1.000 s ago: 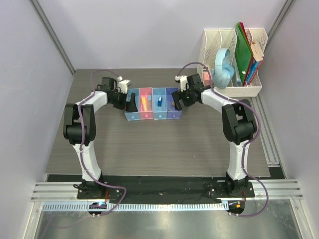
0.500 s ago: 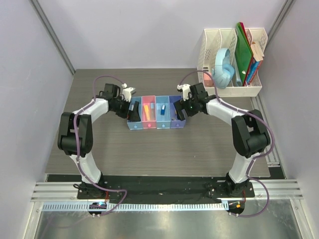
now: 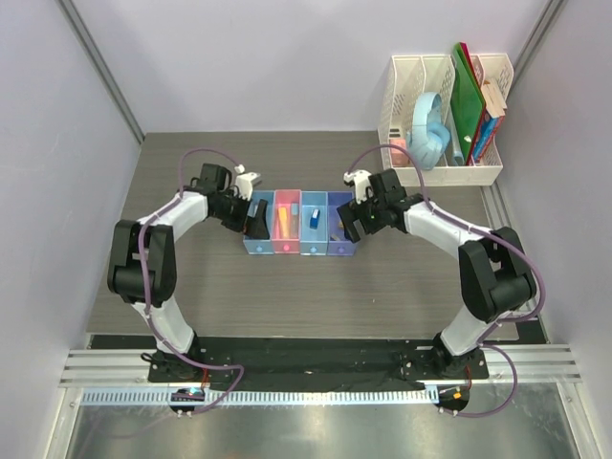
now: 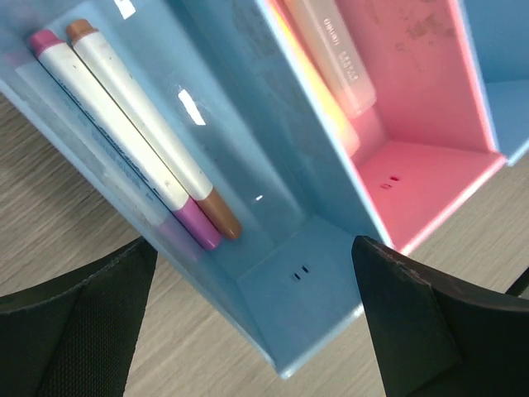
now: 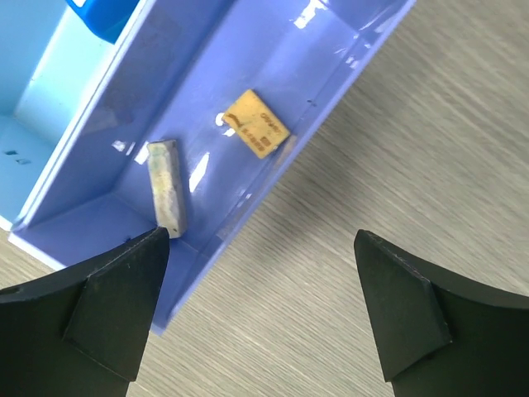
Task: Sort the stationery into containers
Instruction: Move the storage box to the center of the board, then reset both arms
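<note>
The four joined bins stand mid-table: light blue point(image 3: 256, 234), pink point(image 3: 287, 232), light blue point(image 3: 314, 236), purple-blue point(image 3: 340, 239). My left gripper point(image 3: 254, 218) is open over the left bin's near end point(image 4: 331, 273); its fingers point(image 4: 74, 314) straddle that bin. Two white pens point(image 4: 124, 124) lie in it. A yellow marker point(image 4: 318, 91) and a pale stick point(image 4: 339, 50) lie in the pink bin point(image 4: 430, 157). My right gripper point(image 3: 352, 222) is open at the purple bin's outer wall point(image 5: 273, 174). A beige block point(image 5: 256, 124) and a grey-white block point(image 5: 167, 194) lie inside. A blue wedge point(image 5: 103, 16) shows beside it.
A tall white mesh file rack point(image 3: 421, 172) stands at the back right with green folders point(image 3: 467, 96), books and pale blue headphones point(image 3: 427, 129). Bare wood-grain table point(image 5: 397, 149) lies to the right of the purple bin. Grey walls close in both sides.
The row of bins has slid toward the near edge and slightly right. Both grippers moved with it, staying at its two ends.
</note>
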You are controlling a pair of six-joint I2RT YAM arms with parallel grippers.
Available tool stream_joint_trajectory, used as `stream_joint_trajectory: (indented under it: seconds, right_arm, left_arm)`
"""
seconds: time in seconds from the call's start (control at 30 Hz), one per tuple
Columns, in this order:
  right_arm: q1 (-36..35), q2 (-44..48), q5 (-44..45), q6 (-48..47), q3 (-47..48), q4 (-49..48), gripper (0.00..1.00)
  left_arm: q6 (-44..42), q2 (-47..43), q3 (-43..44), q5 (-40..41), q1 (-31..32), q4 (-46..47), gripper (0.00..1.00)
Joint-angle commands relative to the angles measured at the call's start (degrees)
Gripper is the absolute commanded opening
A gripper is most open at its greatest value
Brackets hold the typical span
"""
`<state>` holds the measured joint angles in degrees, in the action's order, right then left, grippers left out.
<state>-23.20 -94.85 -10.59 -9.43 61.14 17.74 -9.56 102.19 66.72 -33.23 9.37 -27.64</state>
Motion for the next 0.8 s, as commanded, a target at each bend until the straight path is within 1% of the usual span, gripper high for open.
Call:
stream_joint_trajectory:
  seconds: [0.0, 0.13, 0.17, 0.23, 0.27, 0.3, 0.33, 0.4, 0.43, 0.5, 0.57, 0.6, 0.63, 0.7, 0.73, 0.77]
  right_arm:
    - [-0.44, 5.81, 3.20, -3.13, 1.43, -0.51, 1.00]
    - [-0.27, 10.81, 4.00, -5.77, 3.97, 2.38, 1.00]
    - [-0.18, 12.04, 4.08, -6.30, 4.68, 3.43, 1.00]
    - [0.35, 15.64, 3.21, -7.62, 6.08, 6.86, 1.00]
    - [1.22, 17.05, 0.51, -8.23, 6.27, 8.09, 1.00]
    - [2.97, 20.28, -1.34, -9.80, 6.18, 10.37, 0.99]
    - [4.12, 21.88, -2.67, -10.34, 5.48, 11.26, 0.99]
    - [7.45, 25.40, -6.09, -11.31, 4.17, 12.58, 1.00]
    - [8.43, 28.46, -7.07, -11.22, 2.77, 12.59, 1.00]
    - [10.80, 31.38, -8.83, -10.61, 1.44, 12.67, 1.00]
    - [11.16, 34.55, -8.05, -8.50, -0.06, 12.41, 1.00]
    - [11.25, 35.51, -7.52, -8.15, -0.50, 12.06, 1.00]
    - [11.25, 37.35, -7.17, -6.93, -1.81, 11.27, 1.00]
    - [11.25, 38.24, -6.64, -6.39, -3.39, 9.60, 1.00]
    - [11.42, 38.33, -6.55, -6.30, -3.57, 9.42, 1.00]
    - [11.42, 37.64, -6.64, -6.04, -3.75, 9.33, 0.99]
  left_arm:
    - [-1.16, -5.95, 4.90, 0.01, -0.75, -3.12, 1.00]
    - [-0.81, -10.16, 10.70, -1.22, -2.59, -6.28, 1.00]
    - [-1.16, -12.26, 12.45, -1.31, -3.03, -8.29, 1.00]
    - [-2.12, -14.90, 13.00, -4.02, -5.05, -9.36, 1.00]
    - [-2.13, -18.57, 11.52, -5.25, -6.02, -9.36, 1.00]
    - [-2.30, -20.35, 10.29, -7.35, -8.38, -8.84, 1.00]
    - [-3.17, -22.45, 8.79, -11.55, -9.18, -8.75, 1.00]
    - [-3.36, -27.80, 3.87, -14.92, -14.26, -7.53, 1.00]
    - [-3.62, -29.23, 2.29, -17.54, -15.51, -7.43, 1.00]
    - [-5.46, -32.56, -1.05, -18.53, -18.06, -8.65, 1.00]
    - [-6.08, -34.51, -4.03, -19.23, -19.99, -8.84, 1.00]
    - [-5.82, -36.08, -5.01, -18.98, -20.61, -8.40, 1.00]
    - [-4.69, -36.97, -6.85, -18.45, -21.22, -5.96, 1.00]
    - [-1.96, -38.03, -8.18, -16.70, -22.90, -3.31, 1.00]
    - [-1.95, -38.47, -8.27, -16.51, -23.34, -3.13, 1.00]
    - [-2.21, -38.38, -8.45, -18.51, -24.56, -3.47, 1.00]
